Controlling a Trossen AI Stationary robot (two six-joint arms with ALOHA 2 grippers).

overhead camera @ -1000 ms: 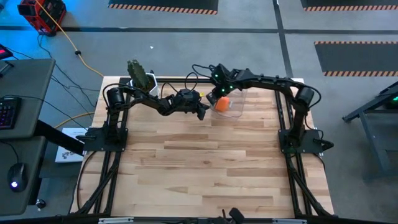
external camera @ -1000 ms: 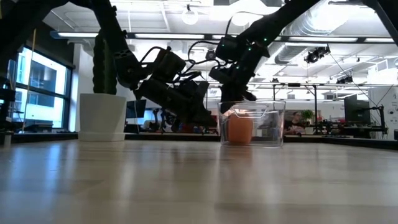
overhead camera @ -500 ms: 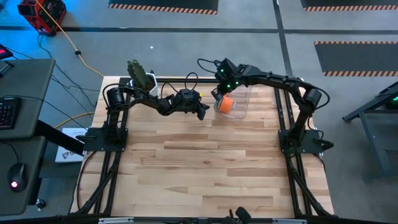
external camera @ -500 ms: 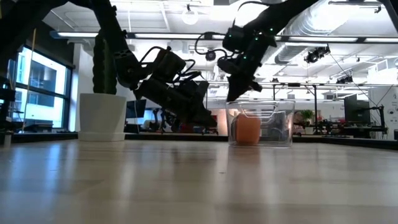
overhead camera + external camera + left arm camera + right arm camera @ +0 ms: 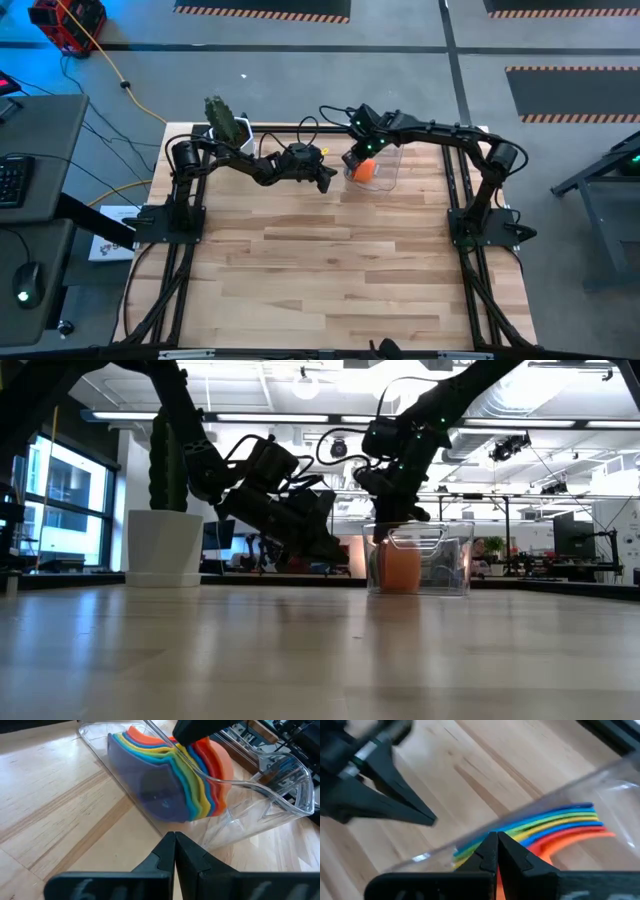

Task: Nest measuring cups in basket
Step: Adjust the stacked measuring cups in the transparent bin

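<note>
Rainbow-coloured measuring cups (image 5: 172, 775) are seen nested inside the clear basket (image 5: 280, 785), just beneath the right gripper (image 5: 496, 851), jaws pressed together, empty. The left gripper (image 5: 174, 851), likewise closed, is pointed at the basket from just beside it. The right gripper is still working at the cups and basket; the left arm stays still.

The measuring cups (image 5: 185, 775) sit nested in the basket (image 5: 280, 785), right of the cactus pot (image 5: 165, 547).

This is looking like a robotics lab inside an open industrial office. A butcher-block desk (image 5: 330, 260) is sitting on a grey concrete floor (image 5: 300, 70) marked with orange-and-black hazard stripes (image 5: 262, 10). Exposed ducts (image 5: 500, 400) and strip lights (image 5: 270, 418) are running along the ceiling, while a keyboard (image 5: 10, 180) and mouse (image 5: 25, 285) are lying on a side workstation off the desk's left edge, with cables (image 5: 110, 120) trailing across the floor.
</note>
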